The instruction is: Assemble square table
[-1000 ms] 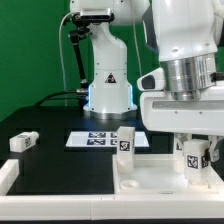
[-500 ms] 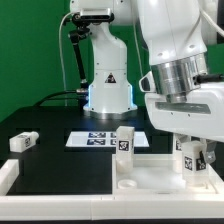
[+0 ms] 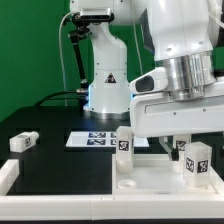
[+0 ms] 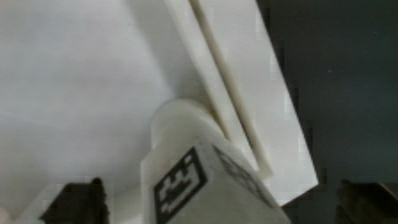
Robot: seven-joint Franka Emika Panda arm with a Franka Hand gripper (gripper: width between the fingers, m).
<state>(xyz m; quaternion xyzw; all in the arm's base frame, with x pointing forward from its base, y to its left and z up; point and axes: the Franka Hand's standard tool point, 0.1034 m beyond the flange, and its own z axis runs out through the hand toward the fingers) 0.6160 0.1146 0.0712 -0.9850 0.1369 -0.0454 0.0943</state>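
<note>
Over the upright leg (image 3: 197,160), pincer (image 4: 219,203) now wide open, narrower before.

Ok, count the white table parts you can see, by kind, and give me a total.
Tabletop: 1
Legs: 4 (three standing, one lying at the exterior view's left)
Total: 5

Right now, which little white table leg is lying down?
The lone leg on the black tabletop, at the exterior view's left, lies on its side. The middle leg and the two legs at the right stand upright on the square top.
</note>
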